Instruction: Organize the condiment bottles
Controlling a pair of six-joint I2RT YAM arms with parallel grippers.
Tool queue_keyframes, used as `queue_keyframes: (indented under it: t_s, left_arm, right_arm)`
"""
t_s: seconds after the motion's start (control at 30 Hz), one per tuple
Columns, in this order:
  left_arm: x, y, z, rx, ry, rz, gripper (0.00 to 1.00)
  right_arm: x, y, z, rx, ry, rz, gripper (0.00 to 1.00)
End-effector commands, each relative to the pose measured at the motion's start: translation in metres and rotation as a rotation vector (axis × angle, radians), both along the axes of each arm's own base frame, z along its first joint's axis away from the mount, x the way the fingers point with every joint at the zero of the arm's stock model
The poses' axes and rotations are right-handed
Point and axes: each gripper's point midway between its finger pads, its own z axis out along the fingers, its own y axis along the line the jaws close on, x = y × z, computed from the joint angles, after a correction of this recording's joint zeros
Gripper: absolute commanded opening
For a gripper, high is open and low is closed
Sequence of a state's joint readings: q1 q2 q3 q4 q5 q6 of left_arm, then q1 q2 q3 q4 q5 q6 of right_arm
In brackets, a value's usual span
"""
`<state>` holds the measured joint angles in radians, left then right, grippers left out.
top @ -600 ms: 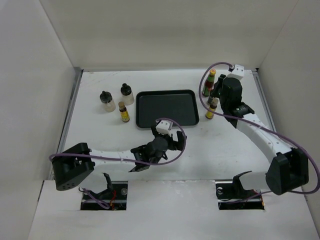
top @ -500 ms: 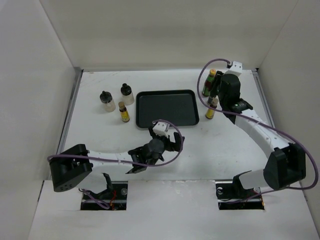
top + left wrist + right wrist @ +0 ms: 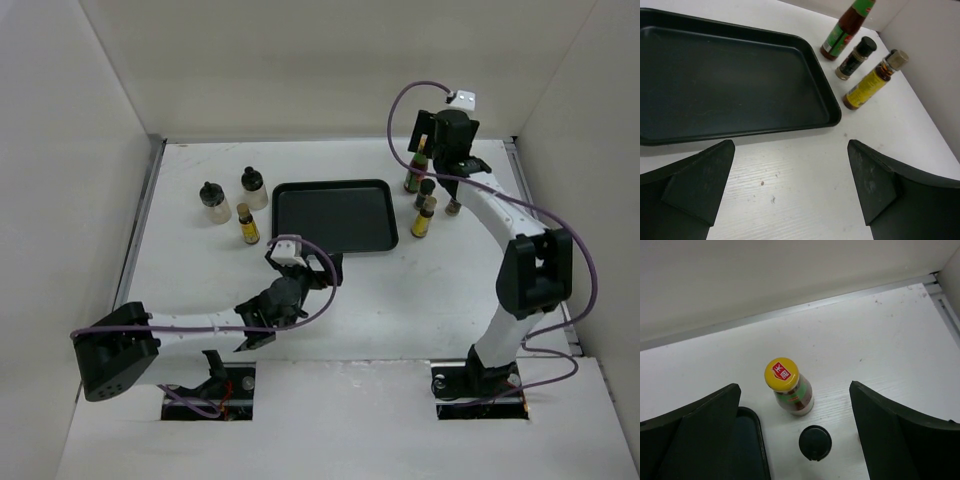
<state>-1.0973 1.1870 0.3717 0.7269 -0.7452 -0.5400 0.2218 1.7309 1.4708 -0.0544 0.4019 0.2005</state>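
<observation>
Top cam: black tray (image 3: pixel 335 215) sits mid-table (image 3: pixel 450 290), nothing on it. All bottles stand upright on the table.

L of tray:
- far squat bottle (image 3: pixel 254 188) and near squat bottle (image 3: pixel 213 204), both whitish w/ black caps, close but apart.
- slim yellow-label bottle (image 3: pixel 247 225) is just in front of them, beside the tray's L edge.

R of tray, a tight row beside its far R corner:
- red bottle (image 3: pixel 412 178)
- dark mini bottle (image 3: pixel 427 190)
- 2nd yellow-label bottle (image 3: pixel 423 218)
- small brownish item (image 3: pixel 453 207) just R of the row, too small to ID.

R arm reaches over the red bottle and hides its top; jaws can't be read from this cam.

R wrist cam:
- R gripper (image 3: pixel 794 390) is spread wide and holds nothing.
- The red bottle's yellow cap (image 3: pixel 782 374) w/ red mark shows between the two fingers, clear gap each side, no contact.
- The mini's black cap (image 3: pixel 815 442) is just nearer, and a tray corner (image 3: pixel 747 450) shows at lower L.

L wrist cam:
- L gripper (image 3: pixel 790 142) is also fully spread, empty, well above bare table just short of the tray's near rim (image 3: pixel 740 134).
- This cam gives side-on detail the others lack: red bottle's green label (image 3: pixel 839 39), the mini's dark label (image 3: pixel 852 62), and the yellow-label bottle's tan cap (image 3: pixel 898 59).
- The L trio of bottles is visible only from the top cam.
</observation>
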Motion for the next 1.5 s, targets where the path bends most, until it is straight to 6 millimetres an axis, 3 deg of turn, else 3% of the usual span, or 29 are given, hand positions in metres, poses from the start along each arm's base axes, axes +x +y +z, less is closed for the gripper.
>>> queue_keyframes:
  t_s: [0.0,0.1,0.27,0.5,0.7,1.0,1.13,1.3,1.47]
  left_arm:
    - [0.010,0.020,0.008,-0.049,-0.011,0.090,1.00]
    - [0.018,0.034,0.002,-0.039,0.013,0.150,1.00]
    - [0.022,0.039,-0.004,-0.072,0.037,0.148,1.00]
    - [0.023,0.036,-0.010,-0.062,0.046,0.138,1.00]
    - [0.022,0.028,-0.013,-0.072,0.043,0.088,1.00]
    - [0.021,0.027,-0.013,-0.072,0.041,0.079,1.00]
    - [0.022,0.028,-0.013,-0.073,0.040,0.082,1.00]
    - [0.023,0.041,-0.010,-0.096,0.029,0.115,1.00]
    - [0.025,0.069,-0.005,-0.147,0.011,0.202,1.00]
  right_arm:
    - [0.019,0.000,0.004,-0.016,-0.009,0.006,0.97]
    - [0.034,0.003,-0.008,-0.012,0.000,0.009,0.94]
    - [0.049,0.006,-0.024,-0.007,-0.002,0.011,0.81]
    - [0.060,0.011,-0.026,-0.002,-0.033,0.019,0.47]
    - [0.069,0.008,0.011,0.003,-0.144,-0.007,0.33]
    - [0.057,0.003,0.080,0.009,-0.283,-0.035,0.29]
    - [0.044,0.026,0.098,0.022,-0.312,0.010,0.29]
    - [0.029,0.084,0.098,0.037,-0.309,0.121,0.30]
    - [0.017,0.143,0.096,0.069,-0.307,0.230,0.30]
